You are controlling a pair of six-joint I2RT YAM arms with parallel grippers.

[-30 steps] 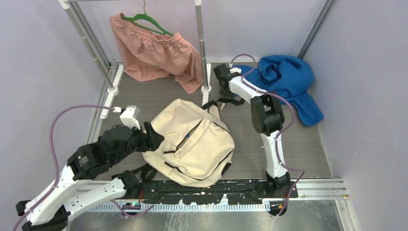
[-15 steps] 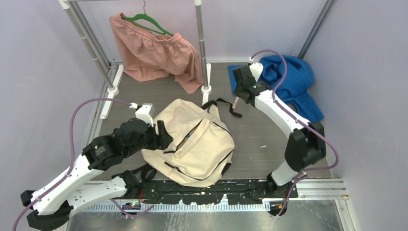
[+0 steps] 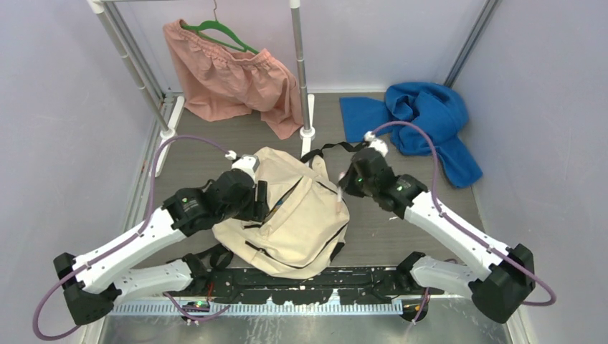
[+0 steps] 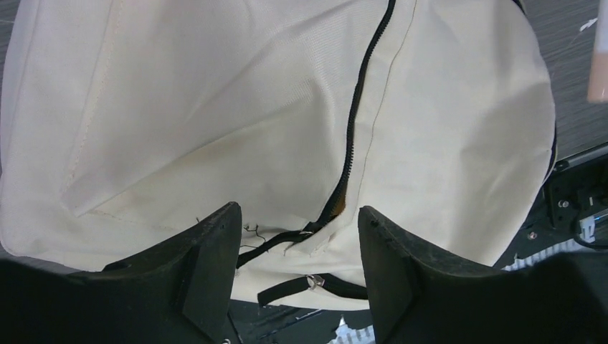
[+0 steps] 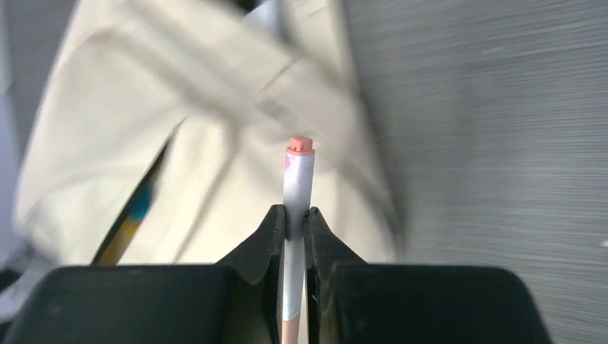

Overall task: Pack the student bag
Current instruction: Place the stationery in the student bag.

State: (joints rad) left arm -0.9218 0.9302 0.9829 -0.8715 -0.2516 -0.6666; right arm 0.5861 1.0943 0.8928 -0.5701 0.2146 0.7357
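The left pincer [image 4: 297, 213] hangs spread, holding nothing, with the student bag [image 4: 215, 107] directly beneath it and the black zipper [image 4: 351, 143] running away from between its jaws. The bag lies flat on the worktop [image 3: 380, 229], between the two pincers. If the left one catches only loose cloth, I judge the mouth may not gape enough. On the bag's far side, the right pincer [image 5: 295, 213] is pinching a white pen [image 5: 298, 172] by its barrel, the bag below and ahead of it. That grip is thin: the pen could swivel or slip, strike fabric beside the slit and roll off
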